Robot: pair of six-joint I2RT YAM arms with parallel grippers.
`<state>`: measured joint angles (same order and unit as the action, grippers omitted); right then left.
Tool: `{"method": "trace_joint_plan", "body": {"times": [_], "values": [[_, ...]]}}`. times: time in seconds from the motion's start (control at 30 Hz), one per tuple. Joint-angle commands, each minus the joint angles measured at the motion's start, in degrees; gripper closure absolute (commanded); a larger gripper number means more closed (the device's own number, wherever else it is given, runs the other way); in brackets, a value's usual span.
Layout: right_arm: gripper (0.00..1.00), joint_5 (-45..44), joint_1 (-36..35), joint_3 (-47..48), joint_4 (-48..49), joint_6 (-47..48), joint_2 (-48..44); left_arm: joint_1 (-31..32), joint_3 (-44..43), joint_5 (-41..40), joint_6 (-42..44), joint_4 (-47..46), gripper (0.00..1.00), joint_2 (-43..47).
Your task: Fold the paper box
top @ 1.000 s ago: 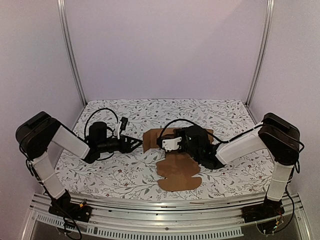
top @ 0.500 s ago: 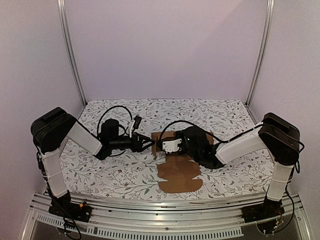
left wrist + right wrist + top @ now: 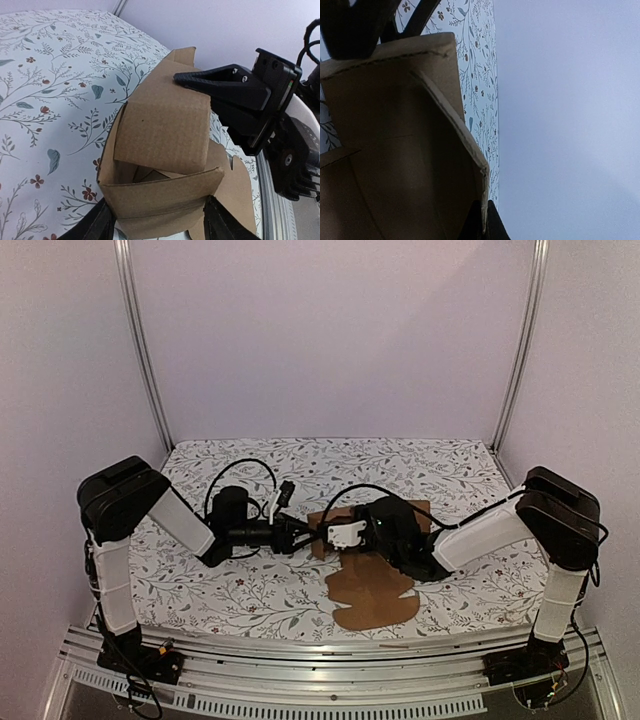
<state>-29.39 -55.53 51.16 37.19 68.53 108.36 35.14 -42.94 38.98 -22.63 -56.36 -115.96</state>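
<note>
**Item:** paper box [image 3: 372, 594], plain brown cardboard, part-folded, at the middle of the floral counter [image 3: 215, 590].

**Top view only:** one rounded flap lies flat toward the near edge. The left hand [image 3: 306, 533] reaches the raised part from the left. The standing walls are largely covered from above.

**Left wrist view only:** an open-topped shell with one panel bent over it. The left fingers [image 3: 97, 226] are spread, one on each side of the nearest wall; whether they press on it cannot be told. The right hand [image 3: 187, 79] is clenched on the far upper panel.

**Right wrist view only:** a cardboard edge runs down into the pinched black fingertips. The box interior fills about the left half of the frame and is cut off at the left and the bottom.
</note>
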Motion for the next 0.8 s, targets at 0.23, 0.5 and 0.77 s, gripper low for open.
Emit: {"method": "trace_joint_plan", "body": {"times": [0.23, 0.5, 0.77], "values": [[1.00, 2.03, -2.34, -8.74, 14.29, 4.91, -0.61, 2.97, 2.59, 3.29, -2.42, -11.23, 0.47, -2.27], [1.00, 1.39, -2.65, -8.99, 19.42, 6.66, -0.68, 3.12, 2.30, 4.04, -7.06, -16.38, 0.62, -4.78], [1.00, 2.76, -2.66, -9.58, 20.95, 7.41, -1.06, 2.92, 0.19, 4.27, -10.27, -20.25, 0.64, -9.11]]}}
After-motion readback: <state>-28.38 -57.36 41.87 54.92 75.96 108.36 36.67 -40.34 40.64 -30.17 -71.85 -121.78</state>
